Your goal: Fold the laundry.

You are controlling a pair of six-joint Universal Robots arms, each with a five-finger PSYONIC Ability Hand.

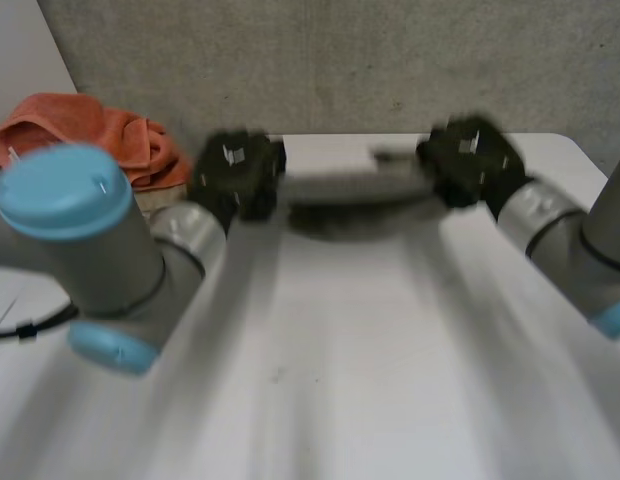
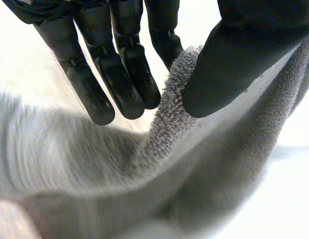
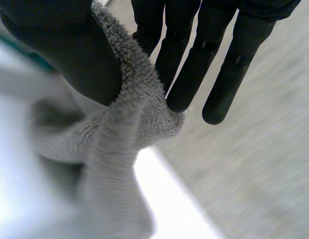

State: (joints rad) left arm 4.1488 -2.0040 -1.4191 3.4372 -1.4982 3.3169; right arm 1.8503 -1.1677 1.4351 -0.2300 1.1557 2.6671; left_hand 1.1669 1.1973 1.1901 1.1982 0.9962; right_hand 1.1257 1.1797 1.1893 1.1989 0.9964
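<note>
Towel (image 1: 352, 189) pinched by left hand (image 1: 235, 176) and right hand (image 1: 471, 162).

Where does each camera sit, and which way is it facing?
Head view: behind the arms, looking down at the white table; both arms, the left hand and the right hand show.
Left wrist view: on that wrist, looking along the palm; its fingers and thumb pinch the grey towel.
Right wrist view: likewise on its wrist; its fingers and thumb pinch the same towel.
Shared: all three show the grey towel, held between the hands.
</note>
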